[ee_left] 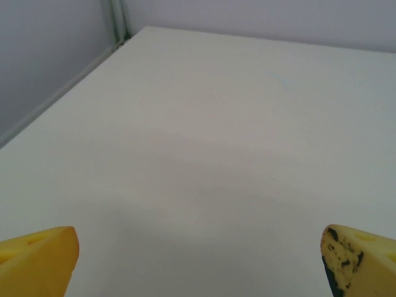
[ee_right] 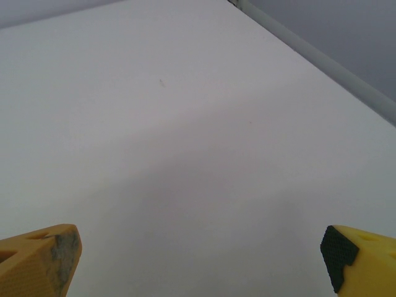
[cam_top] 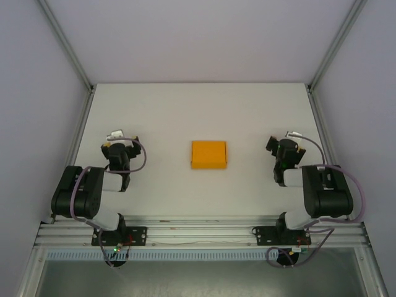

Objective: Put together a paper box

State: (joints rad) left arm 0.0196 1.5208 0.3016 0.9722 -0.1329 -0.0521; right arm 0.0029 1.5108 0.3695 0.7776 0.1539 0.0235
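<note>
I'm reading left tool (ee_left: 199, 265) and right tool (ee_right: 199, 265) as fully spread, holding nothing. The paper box (cam_top: 208, 154) is sitting mid worktop (cam_top: 154, 111); I'm worrying a one-sided nudge skids it or crushes the thin card.

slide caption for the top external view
Low bright orange card box sits centred between the open left claw and open right claw, touched by neither.

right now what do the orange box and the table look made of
Orange box: probably thin card, matte; flat even colour, crisp edges, no shine, though small in view. Table: smooth off-white board, perhaps laminate or paint, matte; soft shadows, no glare.
</note>
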